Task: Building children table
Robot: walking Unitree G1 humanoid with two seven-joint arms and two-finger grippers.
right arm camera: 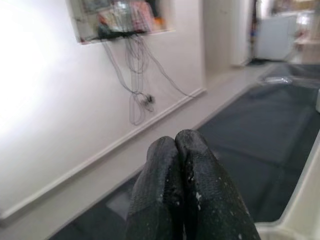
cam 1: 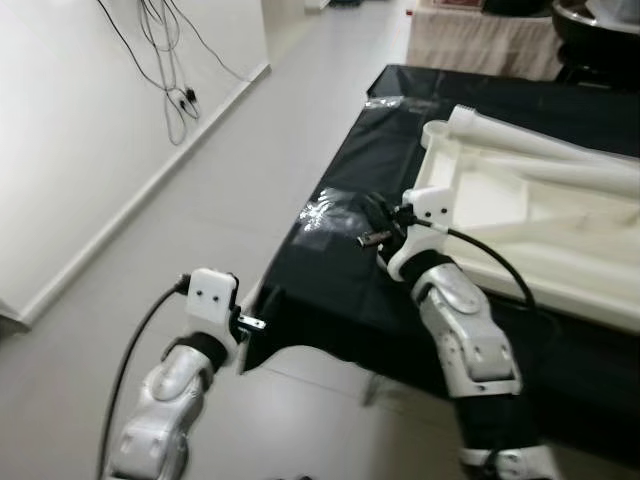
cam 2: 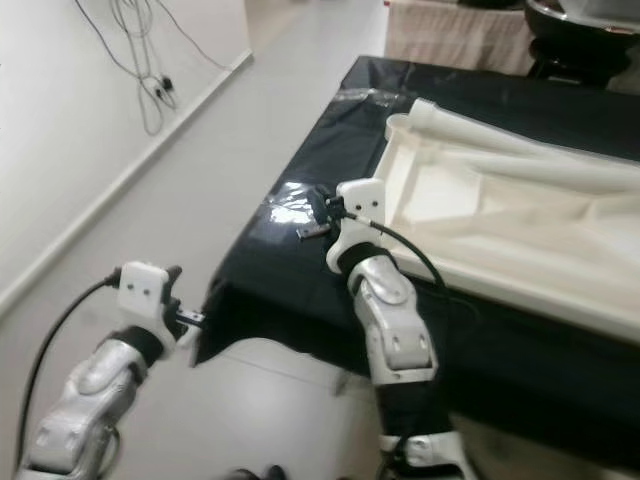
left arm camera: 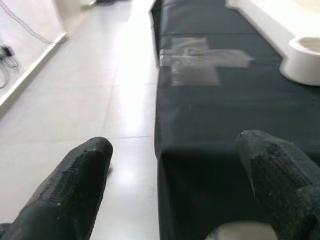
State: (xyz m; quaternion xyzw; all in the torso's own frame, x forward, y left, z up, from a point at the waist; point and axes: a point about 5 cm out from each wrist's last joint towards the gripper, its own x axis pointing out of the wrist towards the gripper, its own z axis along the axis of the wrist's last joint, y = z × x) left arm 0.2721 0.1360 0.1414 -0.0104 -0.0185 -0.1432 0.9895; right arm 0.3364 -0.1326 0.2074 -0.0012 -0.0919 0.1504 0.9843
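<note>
A white plastic children's table top (cam 1: 540, 220) lies upside down on a black-covered table (cam 1: 340, 290), with a round leg socket (cam 1: 437, 130) at its near corner. A white leg tube (cam 1: 530, 135) lies across it. My right gripper (right arm camera: 175, 142) is shut on nothing, its fingers (cam 1: 375, 215) hovering over the black cloth just beside the table top's corner. My left gripper (left arm camera: 175, 150) is open and empty. It is held low off the table's corner, pointing along the cloth's edge, with the socket (left arm camera: 305, 57) far ahead.
A crinkled clear plastic piece (cam 1: 325, 212) lies on the cloth near the right gripper. Grey tiled floor (cam 1: 200, 200) runs along the table's left, bounded by a white wall with hanging cables (cam 1: 170, 70). A beige-covered table (cam 1: 480, 40) stands at the back.
</note>
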